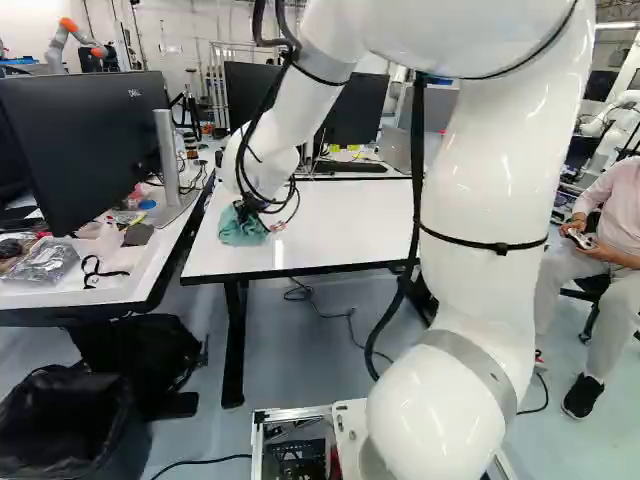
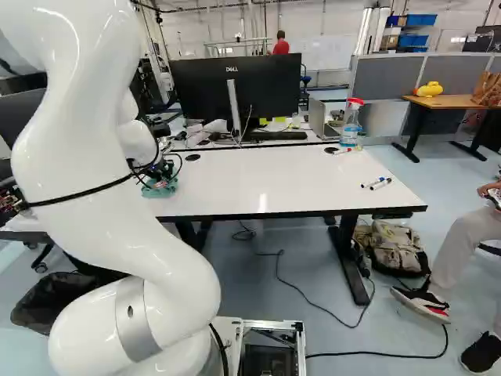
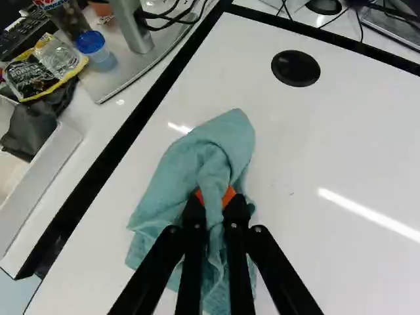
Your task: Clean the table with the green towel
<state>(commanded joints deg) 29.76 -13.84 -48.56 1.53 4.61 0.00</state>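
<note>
In the left base view my gripper (image 1: 257, 203) is low over the left end of the white table (image 1: 340, 225), partly hidden by cables and the wrist. The green towel (image 1: 240, 228) lies bunched on the tabletop beneath it. The wrist view has the gripper (image 3: 214, 200) shut on the towel (image 3: 207, 161), a fold of cloth pinched between its orange-padded fingers. Cloth spreads on the tabletop ahead of and beside the fingers. The right base view also has the towel (image 2: 161, 189) near the table's left end.
A neighbouring desk with a monitor (image 1: 85, 140) and clutter adjoins the table's left edge. A spray bottle (image 2: 351, 123) and markers (image 2: 377, 183) stand or lie on the table's right part. Another robot (image 1: 72, 40) is far back. A seated person is off to the right.
</note>
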